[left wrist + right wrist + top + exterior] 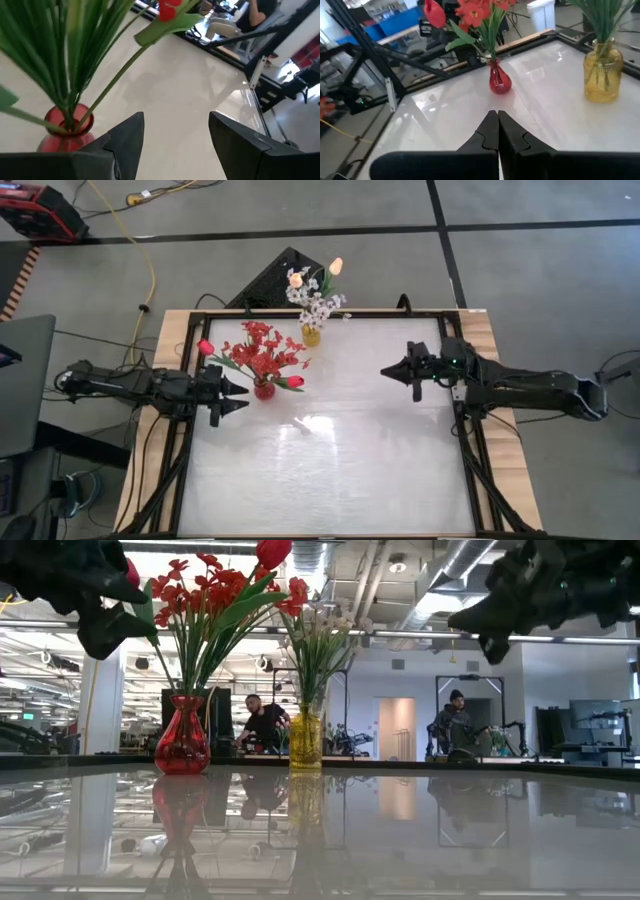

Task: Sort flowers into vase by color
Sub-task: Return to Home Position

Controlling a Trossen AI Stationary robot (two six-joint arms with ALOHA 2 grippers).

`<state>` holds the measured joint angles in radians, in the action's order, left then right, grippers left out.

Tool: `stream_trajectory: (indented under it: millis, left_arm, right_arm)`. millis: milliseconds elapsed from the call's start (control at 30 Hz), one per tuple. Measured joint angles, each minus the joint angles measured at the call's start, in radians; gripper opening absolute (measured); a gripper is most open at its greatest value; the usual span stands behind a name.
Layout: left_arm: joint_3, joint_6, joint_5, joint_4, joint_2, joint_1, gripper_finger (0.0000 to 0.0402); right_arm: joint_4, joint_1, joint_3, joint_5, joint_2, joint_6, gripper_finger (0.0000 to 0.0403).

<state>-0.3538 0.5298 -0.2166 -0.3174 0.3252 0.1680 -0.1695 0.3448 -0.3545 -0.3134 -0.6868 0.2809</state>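
A red glass vase stands on the table's left part and holds red blossom sprays and red tulips by their green stems. A yellow vase near the far edge holds cream-yellow tulips and white blossoms. My left gripper is open, just left of the red vase, above the table; the vase shows beside its fingers. My right gripper is shut and empty over the table's right part, pointing left toward the vases.
The glossy white tabletop has a dark frame rail around it. A black angled object lies beyond the far edge. People sit at desks in the room behind. The table's near half holds nothing.
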Motion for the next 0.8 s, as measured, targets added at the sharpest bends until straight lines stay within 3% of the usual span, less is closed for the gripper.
stream_trajectory:
  millis: [133,367,567,700,800]
  left_arm:
    - [0.0,0.036,-0.021,-0.029,-0.006,0.0,0.0212]
    - [0.007,0.096,-0.132,-0.229,-0.083,0.0,0.0212]
    - [0.156,0.12,-0.114,-0.069,-0.187,0.0,0.0212]
    - [0.238,0.131,-0.102,-0.011,-0.262,0.0,0.0209]
    - [0.252,0.047,-0.102,0.035,-0.301,-0.001,0.019]
  right_arm:
    - [-0.025,0.055,0.038,-0.055,0.002,0.007,0.002]
    - [-0.055,0.108,0.093,-0.07,0.001,-0.024,0.002]
    - [-0.271,0.131,0.186,-0.083,-0.011,0.03,0.002]
    - [-0.282,0.136,0.191,-0.083,-0.014,-0.018,0.002]
    - [-0.269,0.134,0.191,-0.083,-0.015,-0.075,0.0023]
